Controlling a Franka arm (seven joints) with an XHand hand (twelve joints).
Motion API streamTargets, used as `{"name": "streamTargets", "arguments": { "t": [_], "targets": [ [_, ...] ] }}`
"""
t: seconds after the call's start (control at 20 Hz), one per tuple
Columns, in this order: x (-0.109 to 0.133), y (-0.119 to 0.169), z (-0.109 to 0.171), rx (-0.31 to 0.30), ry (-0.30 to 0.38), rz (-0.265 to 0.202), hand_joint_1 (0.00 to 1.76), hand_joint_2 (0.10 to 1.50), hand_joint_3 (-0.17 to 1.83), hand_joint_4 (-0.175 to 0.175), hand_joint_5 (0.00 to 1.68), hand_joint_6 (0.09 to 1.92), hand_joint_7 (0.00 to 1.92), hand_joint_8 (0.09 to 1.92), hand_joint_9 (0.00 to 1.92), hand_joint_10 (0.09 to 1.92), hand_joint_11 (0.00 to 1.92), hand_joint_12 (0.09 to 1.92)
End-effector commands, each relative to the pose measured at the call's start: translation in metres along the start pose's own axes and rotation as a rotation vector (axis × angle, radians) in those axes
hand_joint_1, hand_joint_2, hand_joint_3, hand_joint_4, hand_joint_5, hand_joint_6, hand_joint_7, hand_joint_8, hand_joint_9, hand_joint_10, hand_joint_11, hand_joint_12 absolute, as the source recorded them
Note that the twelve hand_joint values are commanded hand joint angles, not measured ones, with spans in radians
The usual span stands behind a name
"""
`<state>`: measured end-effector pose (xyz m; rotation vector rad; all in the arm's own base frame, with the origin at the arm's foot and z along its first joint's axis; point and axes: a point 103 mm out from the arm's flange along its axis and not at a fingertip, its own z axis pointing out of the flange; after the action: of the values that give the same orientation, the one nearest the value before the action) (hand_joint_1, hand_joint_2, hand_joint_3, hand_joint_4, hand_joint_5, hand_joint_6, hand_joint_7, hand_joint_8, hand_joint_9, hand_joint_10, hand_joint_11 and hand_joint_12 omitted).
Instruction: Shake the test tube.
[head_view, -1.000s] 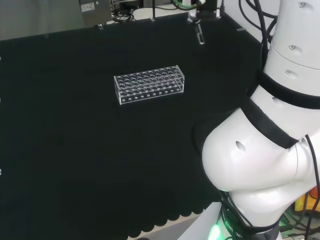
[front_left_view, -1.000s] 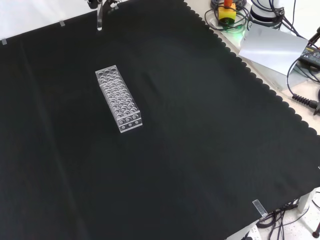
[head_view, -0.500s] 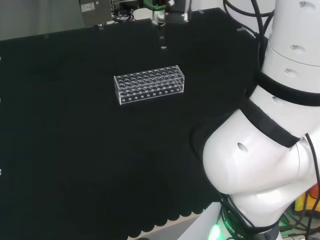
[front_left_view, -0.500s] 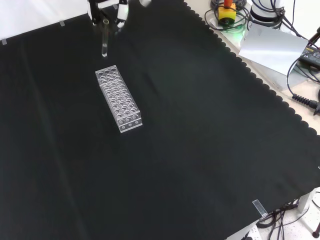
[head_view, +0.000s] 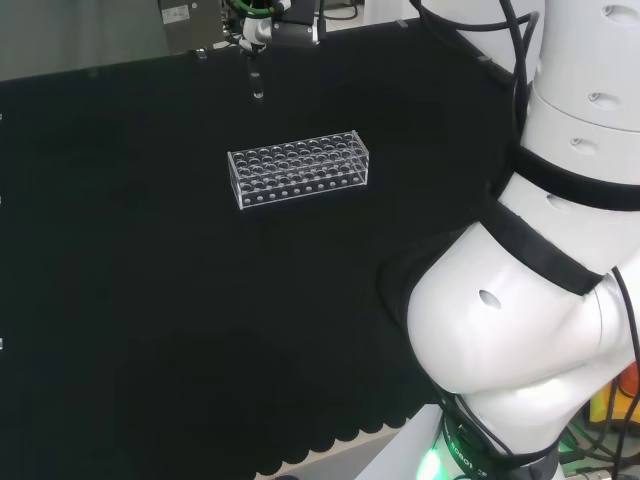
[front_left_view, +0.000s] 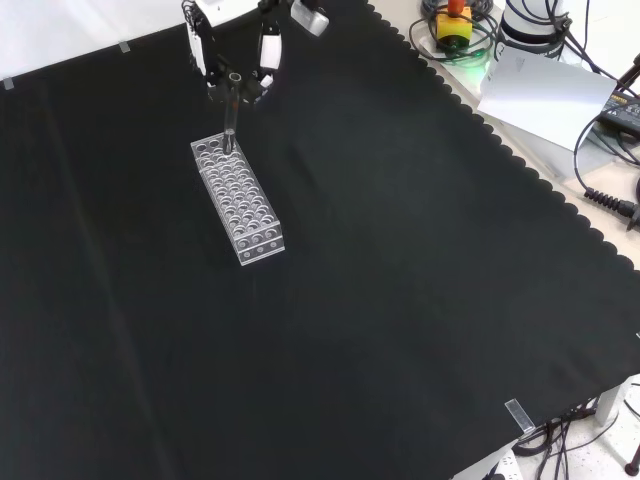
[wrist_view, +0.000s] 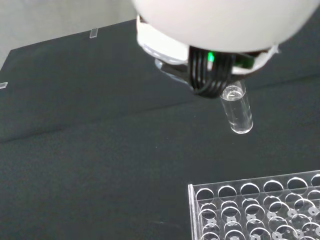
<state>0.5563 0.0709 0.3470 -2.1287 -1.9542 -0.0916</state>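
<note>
Hand (front_left_view: 236, 50): at rack's 12 o'clock in front view.
Fingers (front_left_view: 268, 62): pinching tube's top.
Tube (front_left_view: 231, 112): upright, hanging clear above rack (front_left_view: 239, 197).

A clear rack (front_left_view: 238, 200) of round wells lies on the black cloth (front_left_view: 400, 260), every visible well empty.

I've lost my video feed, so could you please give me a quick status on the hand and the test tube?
Hand shut on test tube, held upright above the cloth. Clear rack standing on the cloth nearby, tube not in it. Nothing in the way.
</note>
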Motion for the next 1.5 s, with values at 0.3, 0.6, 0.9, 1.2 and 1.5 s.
{"name": "streamTargets", "arguments": {
  "t": [0.3, 0.6, 0.9, 1.2, 1.5],
  "targets": [
    [-0.083, 0.002, -0.012, -0.019, -0.085, 0.161, 1.44, 0.64, 0.6, -0.175, 1.37, 0.17, 1.42, 0.64, 1.32, 0.62, 1.29, 0.85],
    [-0.161, -0.007, -0.027, -0.041, -0.163, 0.298, 1.44, 0.64, 0.6, -0.175, 1.37, 0.16, 1.42, 0.64, 1.32, 0.62, 1.29, 0.85],
    [-0.212, -0.012, -0.047, -0.072, -0.225, 0.411, 1.44, 0.64, 0.6, -0.175, 1.37, 0.16, 1.42, 0.64, 1.32, 0.62, 1.29, 0.85],
    [-0.215, -0.013, -0.052, -0.077, -0.195, 0.404, 1.44, 0.64, 0.6, -0.175, 1.37, 0.16, 1.42, 0.64, 1.32, 0.62, 1.29, 0.85],
    [-0.158, -0.001, -0.037, -0.061, -0.132, 0.294, 1.44, 0.64, 0.6, -0.175, 1.38, 0.15, 1.42, 0.64, 1.32, 0.62, 1.29, 0.85]
  ]
}}
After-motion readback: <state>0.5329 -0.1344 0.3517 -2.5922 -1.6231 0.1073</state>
